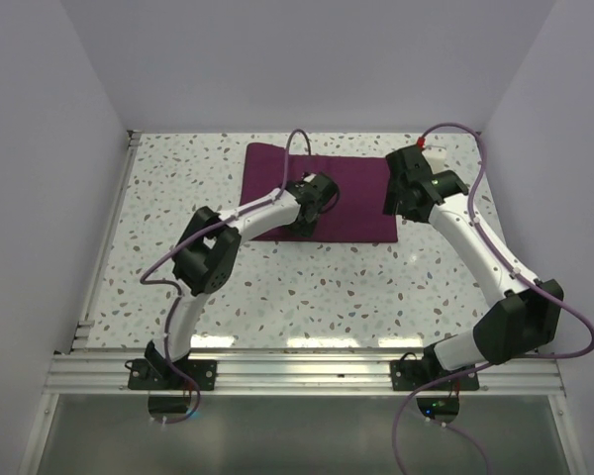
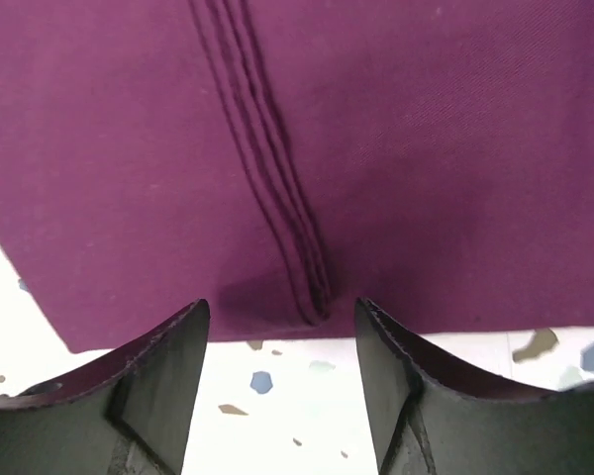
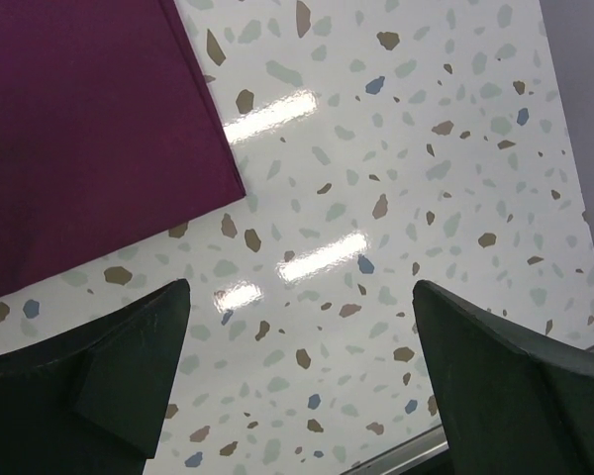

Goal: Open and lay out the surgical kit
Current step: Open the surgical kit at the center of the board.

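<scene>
Kit wrap lies flat on table, folded shut. 0 flaps opened, no tray or instruments showing, so by my read all unfolding and layout is left.

Left gripper is released, jaws spread either side of the stacked fold edges at wrap's near edge, not yet pinching. Right gripper is released too, just off wrap's right corner over bare top.

Table is glossy white terrazzo with glare streaks. Rail sits well apart on wrap's near side. Plain pale walls on 3 sides.

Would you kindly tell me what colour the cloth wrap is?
The cloth wrap is plain dark purple, clearest in the left wrist view.
</scene>
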Robot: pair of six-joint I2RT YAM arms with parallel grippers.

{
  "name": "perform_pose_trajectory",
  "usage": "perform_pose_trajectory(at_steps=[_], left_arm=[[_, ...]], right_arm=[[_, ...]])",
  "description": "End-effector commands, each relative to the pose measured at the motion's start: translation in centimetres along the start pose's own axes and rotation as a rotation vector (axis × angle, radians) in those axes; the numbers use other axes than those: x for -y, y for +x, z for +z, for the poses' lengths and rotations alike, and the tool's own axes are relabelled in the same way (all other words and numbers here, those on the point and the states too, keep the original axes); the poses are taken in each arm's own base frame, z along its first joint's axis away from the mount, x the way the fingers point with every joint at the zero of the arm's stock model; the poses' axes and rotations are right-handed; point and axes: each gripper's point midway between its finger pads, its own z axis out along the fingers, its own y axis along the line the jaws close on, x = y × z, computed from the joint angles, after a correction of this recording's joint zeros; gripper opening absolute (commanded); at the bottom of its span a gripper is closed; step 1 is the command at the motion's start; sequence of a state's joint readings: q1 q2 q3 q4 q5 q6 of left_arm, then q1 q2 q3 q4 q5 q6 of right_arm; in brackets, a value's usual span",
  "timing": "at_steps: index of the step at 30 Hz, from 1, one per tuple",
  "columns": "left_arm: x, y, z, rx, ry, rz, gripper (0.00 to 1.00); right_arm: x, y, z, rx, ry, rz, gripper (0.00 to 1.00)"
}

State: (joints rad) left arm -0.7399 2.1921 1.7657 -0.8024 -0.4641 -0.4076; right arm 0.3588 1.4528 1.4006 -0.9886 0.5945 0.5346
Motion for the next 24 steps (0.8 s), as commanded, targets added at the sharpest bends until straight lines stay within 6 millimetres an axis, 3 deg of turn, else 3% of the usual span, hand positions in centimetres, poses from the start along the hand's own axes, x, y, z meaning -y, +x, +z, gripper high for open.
perform_pose_trajectory(at_steps=[1,5,8,11,13,14,17,19,21,23,24], left_arm=[[0.3,-1.1,0.6,0.018,-0.004,-0.014,0.63],[-0.2,-0.7,1.5,-0.011,-0.013,-0.024,0.54],[-1.0,-1.1,1.3,-0.005,-0.015,-0.042,0.4],[-2.0,-2.7,0.1,0.04,-0.009,-0.066,0.32],[-2.7,-4.1,-0.9,0.069,-0.002,-0.086,0.2],[-3.3,-4.5,-1.0,0.074,-0.006,-0.102,0.02],[-4.9,-5.9,-2.3,0.095,-0.001,-0.144,0.0],[-6.5,-7.2,-4.4,0.133,0.018,-0.197,0.0],[-10.3,-8.6,-7.1,0.192,0.03,-0.311,0.0],[-14.6,-7.5,-7.3,0.185,0.002,-0.415,0.0],[-17.0,-7.7,-9.7,0.237,0.001,-0.469,0.0]], right_arm=[[1.5,-0.6,-0.8,0.03,0.039,-0.006,0.98],[1.5,-0.8,-1.0,0.031,0.04,-0.006,0.98],[1.3,-0.9,-1.0,0.031,0.038,-0.003,0.98],[1.1,-1.2,-0.9,0.031,0.033,0.002,0.98],[1.0,-1.2,-0.7,0.028,0.036,0.002,0.98],[0.9,-1.3,-0.7,0.028,0.035,0.0,0.98],[0.5,-1.8,-0.6,0.034,0.035,0.001,0.98],[-0.2,-2.5,-0.6,0.042,0.013,-0.001,0.98],[-1.7,-3.7,-0.7,0.063,-0.056,-0.011,0.98],[-4.6,-4.5,-0.9,0.067,-0.202,-0.021,0.98],[-5.6,-5.0,-1.0,0.074,-0.249,-0.02,0.98]])
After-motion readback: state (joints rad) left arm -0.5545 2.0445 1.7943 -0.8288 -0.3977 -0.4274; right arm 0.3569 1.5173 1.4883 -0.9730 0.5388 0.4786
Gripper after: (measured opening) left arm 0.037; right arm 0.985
